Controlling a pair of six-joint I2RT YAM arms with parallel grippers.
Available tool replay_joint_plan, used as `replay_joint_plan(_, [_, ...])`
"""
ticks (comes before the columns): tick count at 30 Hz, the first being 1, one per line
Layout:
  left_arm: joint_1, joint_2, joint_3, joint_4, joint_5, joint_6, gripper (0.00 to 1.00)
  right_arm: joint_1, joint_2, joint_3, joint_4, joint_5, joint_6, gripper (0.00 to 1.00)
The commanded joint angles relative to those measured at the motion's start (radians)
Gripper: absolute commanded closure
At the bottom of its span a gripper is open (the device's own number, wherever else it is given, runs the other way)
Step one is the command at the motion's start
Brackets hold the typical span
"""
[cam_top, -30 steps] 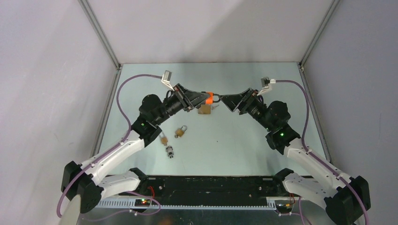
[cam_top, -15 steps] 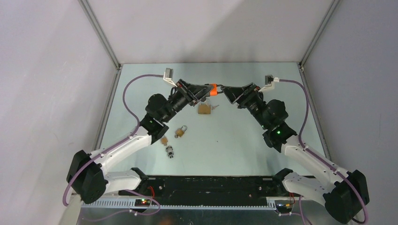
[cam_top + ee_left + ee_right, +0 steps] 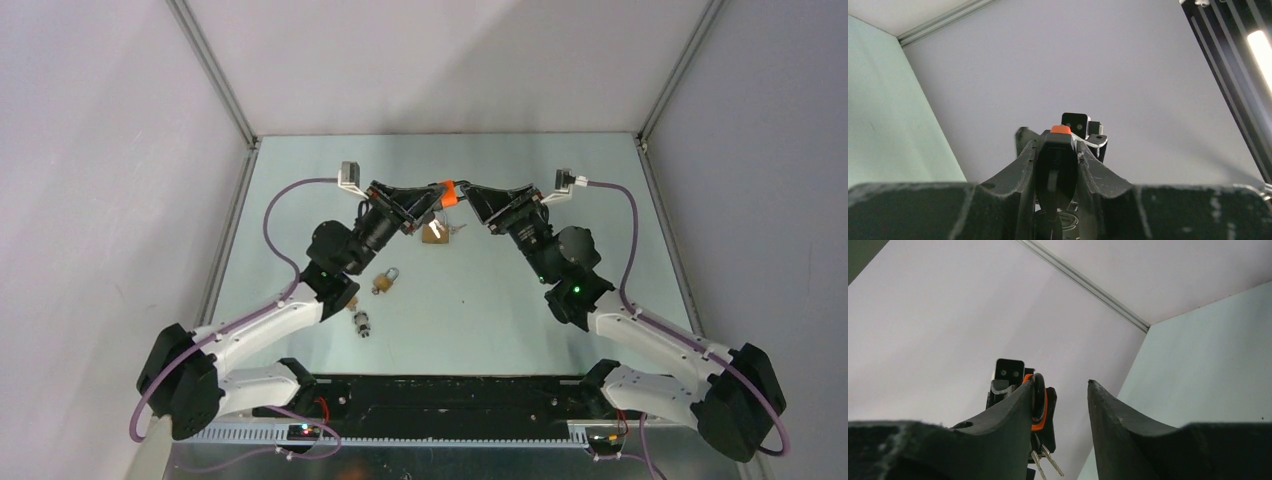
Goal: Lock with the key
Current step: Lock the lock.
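Padlock [image 3: 449, 192] clamped in left hand [image 3: 435, 198]; right hand [image 3: 1060, 386] open just beside it.

The left tool [image 3: 1056, 150] has fingers [image 3: 1023, 170] of matt black plastic, rough-looking and scuffed pale grey along the edges. The right tool [image 3: 1060, 385] looks the same, with a grainy finish. Between the left tool's fingers, the padlock [image 3: 1057, 165] has a smooth black body with a faint sheen and an orange, plastic-looking cover. Just under it, the keys [image 3: 1053, 461] are bright, shiny metal. Below both tools, the desk [image 3: 520, 300] is smooth, pale green and matt. A brass lock [image 3: 383, 281] lying on it shows yellowish, glinting metal.
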Motion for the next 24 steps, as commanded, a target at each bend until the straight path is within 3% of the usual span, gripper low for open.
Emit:
replay_joint_plan(1, [-0.019, -0.047, -0.001, 0.136, -0.082, -0.074, 1.00, 0.005, 0.045, -0.007, 0.130, 0.056, 0.023, 0.56])
replay_joint_plan(7, [-0.019, -0.011, 0.019, 0.153, -0.063, -0.100, 1.00, 0.008, 0.085, 0.000, 0.195, 0.033, 0.032, 0.59])
replay_joint_plan(16, [-0.019, 0.021, 0.032, 0.158, -0.064, -0.106, 1.00, -0.004, 0.096, 0.010, 0.213, -0.004, 0.030, 0.55])
replay_joint_plan(20, [-0.022, 0.025, 0.035, 0.156, -0.063, -0.090, 0.98, -0.021, 0.102, 0.016, 0.198, -0.025, 0.040, 0.66])
replay_joint_plan(22, [-0.021, 0.027, 0.035, 0.157, -0.063, -0.083, 0.94, -0.032, 0.109, 0.021, 0.205, -0.055, 0.042, 0.81])
replay_joint_plan(24, [-0.022, 0.027, 0.034, 0.157, -0.063, -0.083, 0.82, -0.042, 0.112, 0.022, 0.206, -0.075, 0.046, 0.97])
